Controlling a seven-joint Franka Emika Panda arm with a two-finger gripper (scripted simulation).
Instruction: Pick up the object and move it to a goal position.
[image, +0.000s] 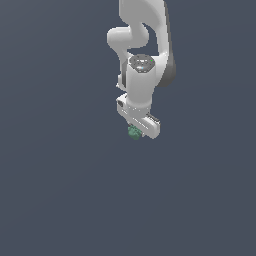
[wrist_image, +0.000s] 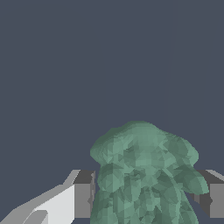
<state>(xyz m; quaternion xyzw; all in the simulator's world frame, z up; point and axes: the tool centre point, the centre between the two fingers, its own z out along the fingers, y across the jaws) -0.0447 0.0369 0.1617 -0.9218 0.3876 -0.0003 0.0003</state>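
Observation:
The object is a teal-green lumpy chunk with a mottled surface, and it sits between my two fingers in the wrist view. The left finger and the right finger stand open at its two sides, so my gripper is not shut on it. In the exterior view the object peeks out from under the white hand of the gripper, which points straight down. The arm hides the fingertips there. Whether the object rests on the surface or hangs above it cannot be told.
A plain dark grey-blue surface fills both views. The white arm rises toward the exterior view's top. No goal marker or other thing shows.

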